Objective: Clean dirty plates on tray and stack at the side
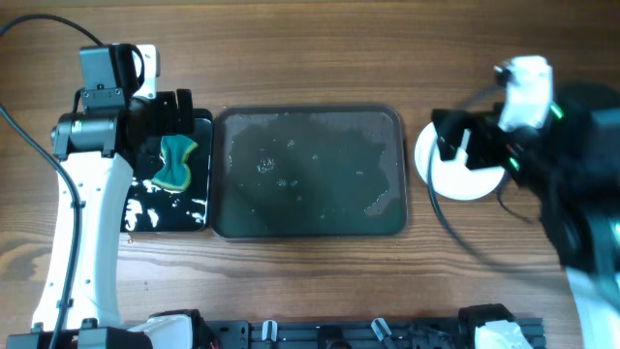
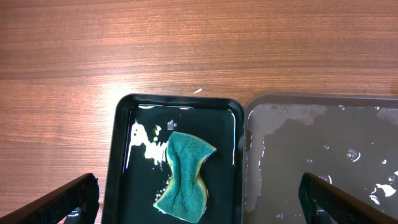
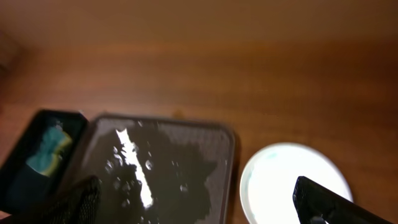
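Note:
The large dark tray [image 1: 308,174] lies mid-table, wet, with no plate on it; it also shows in the left wrist view [image 2: 323,155] and the right wrist view [image 3: 161,168]. White plates [image 1: 463,163] lie on the wood right of the tray, partly under my right arm; how many are stacked I cannot tell. In the right wrist view the top plate [image 3: 286,183] looks plain white. My right gripper [image 3: 196,202] is open and empty, raised above the tray's right end and the plates. My left gripper [image 2: 199,202] is open and empty above the green sponge [image 2: 185,177].
The green sponge [image 1: 176,162] lies in a smaller black tray [image 1: 199,208] with foam spots, just left of the large tray. Bare wooden table runs along the far side. An arm mount rail runs along the near edge [image 1: 329,334].

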Robot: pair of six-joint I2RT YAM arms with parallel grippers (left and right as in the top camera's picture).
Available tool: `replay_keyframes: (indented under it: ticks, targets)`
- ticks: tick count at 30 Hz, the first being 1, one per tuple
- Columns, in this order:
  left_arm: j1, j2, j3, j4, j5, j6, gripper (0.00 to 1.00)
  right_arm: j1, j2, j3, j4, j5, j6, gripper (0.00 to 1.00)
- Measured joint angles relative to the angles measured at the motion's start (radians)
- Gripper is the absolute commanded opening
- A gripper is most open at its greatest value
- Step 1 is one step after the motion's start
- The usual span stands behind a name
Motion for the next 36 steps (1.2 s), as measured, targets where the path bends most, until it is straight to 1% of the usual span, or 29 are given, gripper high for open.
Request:
replay_keyframes:
  ticks: [3, 7, 11, 13, 14, 17, 19, 20, 22, 24, 28, 30, 34, 36]
  targets:
    - [0.000, 0.003, 0.000, 0.000, 0.000, 0.000, 1.00, 0.000, -0.143, 0.003, -0.002, 0.000, -0.001, 1.00]
    - [0.000, 0.003, 0.000, 0.000, 0.000, 0.000, 1.00, 0.000, -0.231, 0.003, -0.002, 0.000, -0.003, 1.00]
    - [0.000, 0.003, 0.000, 0.000, 0.000, 0.000, 1.00, 0.000, -0.244, 0.004, -0.045, 0.002, -0.012, 1.00]
    - [0.000, 0.003, 0.000, 0.000, 0.000, 0.000, 1.00, 0.000, -0.241, 0.002, -0.070, 0.036, -0.026, 1.00]
    - [0.000, 0.003, 0.000, 0.000, 0.000, 0.000, 1.00, 0.000, -0.241, -0.002, -0.058, 0.051, -0.026, 1.00]
    - [0.000, 0.003, 0.000, 0.001, 0.000, 0.000, 1.00, 0.000, -0.246, -0.065, 0.097, 0.101, -0.031, 1.00]
    - [0.000, 0.003, 0.000, -0.002, 0.000, 0.000, 1.00, 0.000, -0.251, -0.170, 0.229, 0.122, -0.038, 1.00]
    - [0.000, 0.003, 0.000, -0.003, 0.000, 0.000, 1.00, 0.000, -0.268, -0.255, 0.333, 0.128, -0.040, 1.00]
    - [0.000, 0.003, 0.000, -0.003, 0.000, 0.000, 1.00, 0.000, -0.314, -0.397, 0.474, 0.133, -0.042, 1.00]
    - [0.000, 0.003, 0.000, -0.003, 0.001, 0.000, 1.00, -0.001, -0.409, -0.602, 0.647, 0.136, -0.045, 1.00]
    - [0.000, 0.003, 0.000, -0.003, 0.000, 0.000, 1.00, -0.024, -0.595, -0.913, 0.869, 0.128, -0.045, 1.00]
    - [0.000, 0.003, 0.000, -0.003, 0.000, 0.000, 1.00, -0.031, -0.681, -1.035, 0.940, 0.123, -0.045, 1.00]
    - [0.000, 0.003, 0.000, -0.003, 0.000, 0.000, 1.00, -0.032, -0.846, -1.250, 1.028, 0.116, -0.045, 1.00]
    - [0.000, 0.003, 0.000, -0.004, 0.000, 0.000, 1.00, -0.032, -0.892, -1.301, 1.032, 0.116, -0.044, 1.00]
